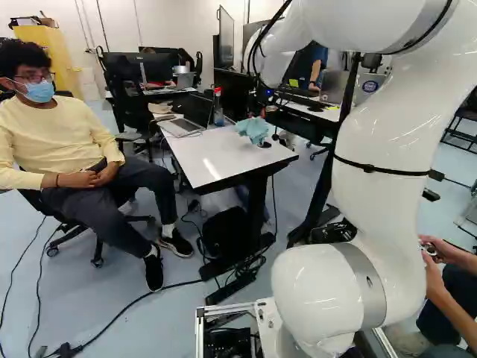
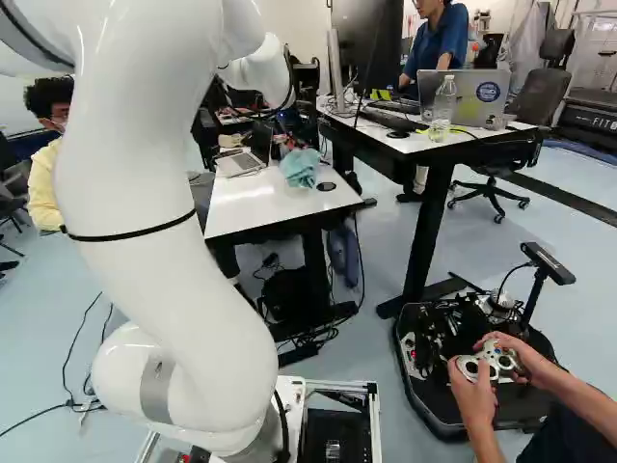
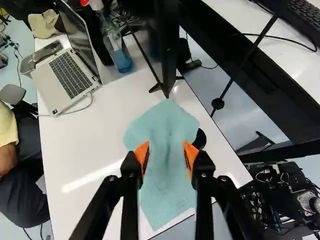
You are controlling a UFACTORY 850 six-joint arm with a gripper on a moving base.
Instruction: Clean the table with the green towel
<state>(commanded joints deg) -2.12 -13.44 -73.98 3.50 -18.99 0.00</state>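
Observation:
The gripper (image 1: 266,97) shows small and dark over the far part of the white table (image 1: 216,160) in the left base view. In the wrist view the gripper (image 3: 166,154) stands partly open, its orange pads apart. The pale green towel (image 3: 167,130) spreads below and between the fingers, pinched from both sides. Seen from the right base camera, the towel (image 2: 300,168) is a loose bundle over the table's right side. It is held up off the tabletop. A black round object (image 3: 200,139) is partly covered by the towel.
An open laptop (image 3: 70,75) and a bottle of blue liquid (image 3: 120,55) stand on the same table. A person sits close at its left side. A second, higher desk (image 2: 453,140) is to the right. Hands hold a controller (image 2: 492,362) beside a black wheeled unit (image 2: 424,386).

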